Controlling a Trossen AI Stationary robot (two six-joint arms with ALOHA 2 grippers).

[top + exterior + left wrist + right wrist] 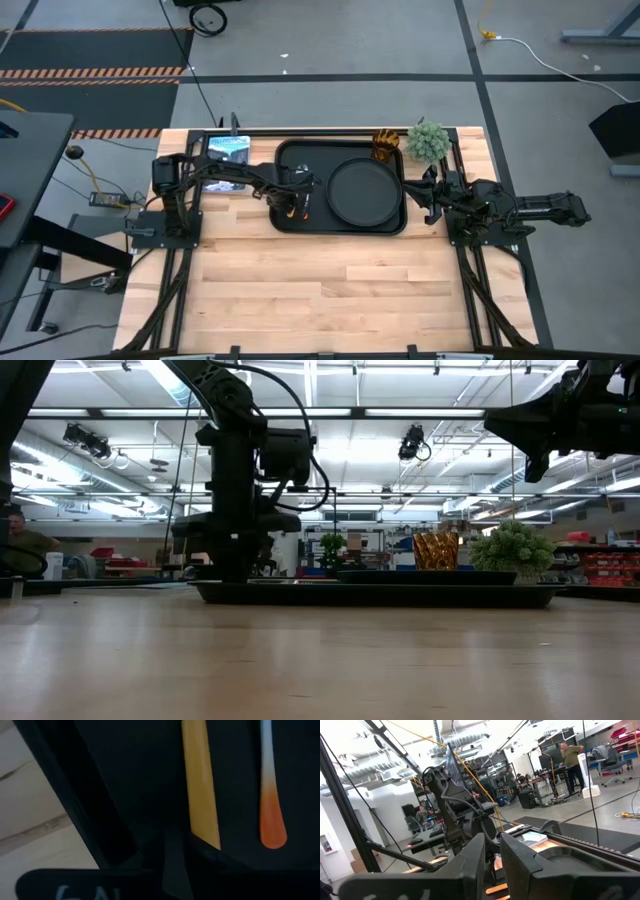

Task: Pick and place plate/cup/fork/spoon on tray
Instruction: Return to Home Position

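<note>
The black tray point(290, 150) lies at the table's far middle, and the round black plate point(363, 192) rests on its right half. The amber cup point(387, 143) stands on the tray, in its far right corner, beside a green plant ball point(428, 140). My left gripper point(291, 203) is low over the tray's left part, nearly shut and empty, just over an orange-handled utensil point(199, 780), whose head is out of view. A second orange-handled utensil point(272, 820) lies on the tray floor beside it. My right gripper point(427, 197) is shut and empty just right of the tray. My left gripper does not hold the utensil's handle; the handle runs beneath the right-hand finger, outside the gap between the fingers. The handle is low in the tray; whether it rests on the tray floor cannot be told.
A tablet-like device point(228, 150) lies at the far left, by the left arm's base. The near half of the wooden table point(330, 290) is bare wood. People and workbenches show in the room beyond the table.
</note>
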